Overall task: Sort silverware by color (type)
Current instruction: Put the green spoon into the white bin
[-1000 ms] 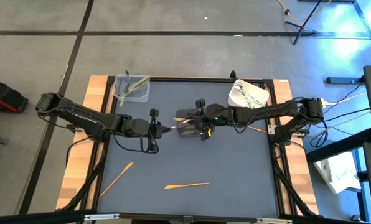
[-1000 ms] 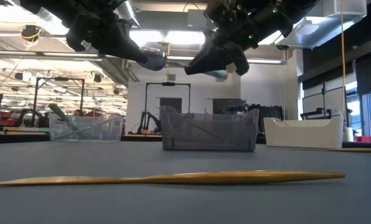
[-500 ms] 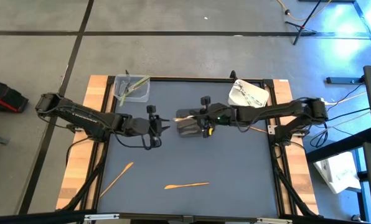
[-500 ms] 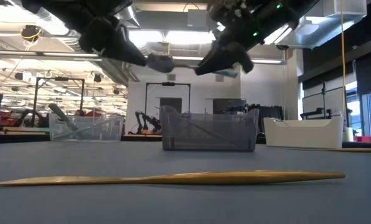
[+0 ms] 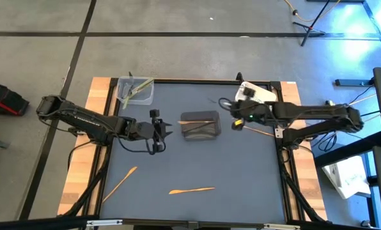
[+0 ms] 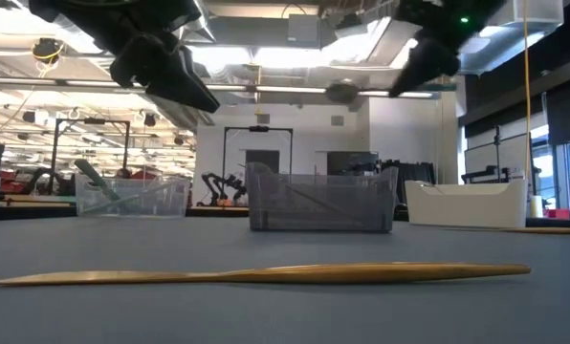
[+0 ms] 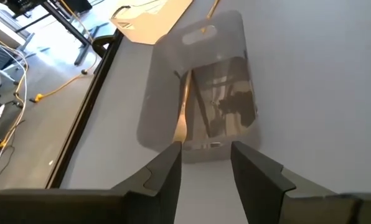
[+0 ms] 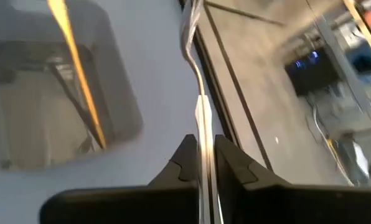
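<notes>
My right gripper (image 8: 201, 146) is shut on a slim silver utensil (image 8: 193, 56), high over the table between the dark grey container (image 5: 200, 128) and the white container (image 5: 257, 96). My left gripper (image 7: 204, 155) hangs open with nothing between its fingers, left of the dark grey container. One orange utensil (image 5: 197, 121) lies across that container's rim. Two more orange ones (image 5: 192, 190) (image 5: 120, 182) lie flat on the mat near the front. Olive-green utensils rest in the clear container (image 5: 136, 91). My right gripper pinches the silver utensil's handle (image 8: 202, 121) between its two fingers. The utensil sticks out forward past the fingertips, in line with them. It is lifted clear of the table and runs about level, its rounded end (image 6: 342, 93) pointing toward the table's left.
A further orange utensil (image 5: 262, 133) lies on the mat under my right arm. The white container holds silver utensils. The clear container stands at the far left corner. Wooden strips border the mat left and right.
My left gripper has opened and let go of the silver utensil, then drawn back a little toward the table's left. My right gripper, still shut on that utensil, has carried it away from over the dark grey container toward the table's right, toward the white container.
</notes>
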Available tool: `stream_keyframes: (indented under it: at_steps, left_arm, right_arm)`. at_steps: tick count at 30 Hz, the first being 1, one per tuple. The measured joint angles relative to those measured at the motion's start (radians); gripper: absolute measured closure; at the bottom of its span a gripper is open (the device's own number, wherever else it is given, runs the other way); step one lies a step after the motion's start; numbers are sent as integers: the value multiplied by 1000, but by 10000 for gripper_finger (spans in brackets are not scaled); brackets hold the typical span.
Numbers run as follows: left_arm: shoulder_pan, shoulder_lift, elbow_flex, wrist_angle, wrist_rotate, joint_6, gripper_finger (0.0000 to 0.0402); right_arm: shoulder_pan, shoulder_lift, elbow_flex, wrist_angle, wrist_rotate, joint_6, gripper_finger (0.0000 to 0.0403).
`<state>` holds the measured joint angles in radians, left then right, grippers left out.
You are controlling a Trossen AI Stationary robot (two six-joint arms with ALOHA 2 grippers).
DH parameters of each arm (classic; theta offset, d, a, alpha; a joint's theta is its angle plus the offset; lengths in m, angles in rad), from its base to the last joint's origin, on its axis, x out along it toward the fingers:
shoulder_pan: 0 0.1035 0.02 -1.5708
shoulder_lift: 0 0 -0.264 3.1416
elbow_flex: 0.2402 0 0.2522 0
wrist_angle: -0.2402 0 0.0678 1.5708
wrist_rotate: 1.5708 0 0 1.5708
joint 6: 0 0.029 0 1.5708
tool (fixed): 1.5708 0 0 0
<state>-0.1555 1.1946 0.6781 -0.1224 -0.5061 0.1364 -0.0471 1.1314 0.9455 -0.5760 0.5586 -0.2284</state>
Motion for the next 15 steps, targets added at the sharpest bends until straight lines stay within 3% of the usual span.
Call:
stream_keyframes:
  at_steps: [6, 15]
  left_arm:
    - [0, 0, 0, 3, 0, 1, 267]
    - [0, 0, 0, 7, -1, 4, 267]
  right_arm:
    - [-64, -131, -58, -146, 53, 129, 396]
    - [-310, -192, -146, -194, 40, 172, 395]
